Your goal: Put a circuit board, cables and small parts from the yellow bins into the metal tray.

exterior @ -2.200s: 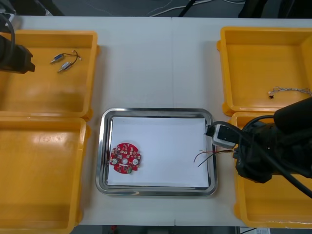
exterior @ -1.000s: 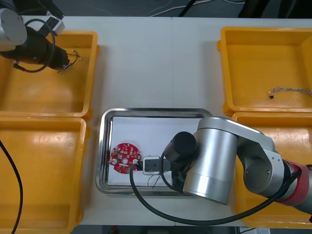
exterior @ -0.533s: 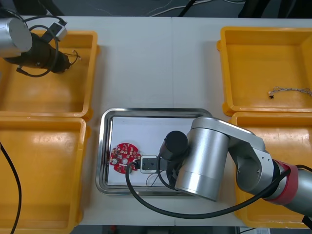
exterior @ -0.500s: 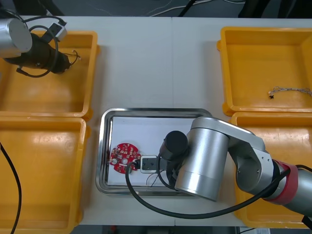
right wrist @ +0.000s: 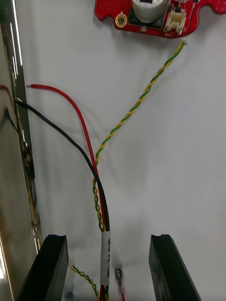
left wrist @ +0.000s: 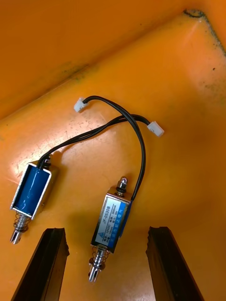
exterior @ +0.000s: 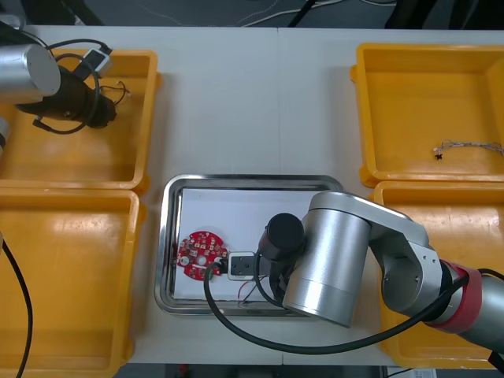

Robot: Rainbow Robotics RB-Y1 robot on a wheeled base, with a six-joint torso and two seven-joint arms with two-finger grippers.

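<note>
The circuit board (exterior: pixel 201 255) is showing red; the cables (right wrist: pixel 100 207) are running red, black and twisted yellow-green; the bins (exterior: pixel 425 110) are glowing yellow.

Fat silver right arm (exterior: pixel 335 260), red ring (exterior: pixel 468 299) near that arm's elbow, black cords (exterior: pixel 206 290) looping off it, silver left arm (exterior: pixel 31 72), black flat-tipped fingers (right wrist: pixel 51 268).

On the bench (exterior: pixel 252 102) we see the tray (exterior: pixel 169 236) between bins (exterior: pixel 364 118). Inside it, the circuit board (exterior: pixel 202 255) lies left of the cables (right wrist: pixel 101 188). Small metal parts (left wrist: pixel 110 218) lie in the far left bin (exterior: pixel 148 134).
</note>
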